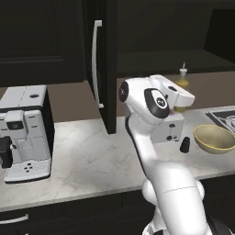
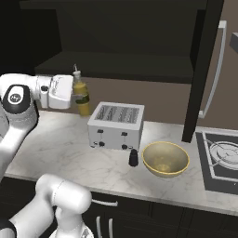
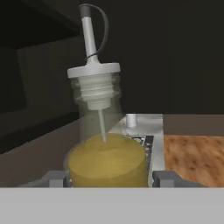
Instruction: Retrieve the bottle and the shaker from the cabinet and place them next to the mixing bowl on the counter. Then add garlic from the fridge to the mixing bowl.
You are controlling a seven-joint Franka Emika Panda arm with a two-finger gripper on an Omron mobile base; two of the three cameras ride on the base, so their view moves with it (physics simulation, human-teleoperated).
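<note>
The end effector [image 2: 78,96] sits at the left of the right base view, clamped on the bottle [image 2: 82,100] at its amber body. In the hand view the two fingers [image 3: 52,179] press in from either side of the yellow liquid at the bottom of the frame, with the pale spout rising straight up above them. The bottle is upright and clear of the counter [image 2: 65,144], hanging above its back left part, to the left of the toaster [image 2: 116,125]. Holding it low on the body and vertical makes sense: the spout stays on top (so nothing should spill) and the base is free to be set down flat.

The shaker [image 2: 133,158] already stands on the counter at centre frame, just beside the bowl [image 2: 165,159] on its left and in front of the toaster; that part of the task looks done. The bowl lies right of centre, near the counter's front edge, and looks empty.

The cabinet [image 1: 104,69] door, with its silver handle, stands open at upper centre of the left base view, likely left so for access to the shelf.

I judge the step in hand to be lowering the bottle onto the back left part of the counter. The toaster lies between the bottle and the bowl.
</note>
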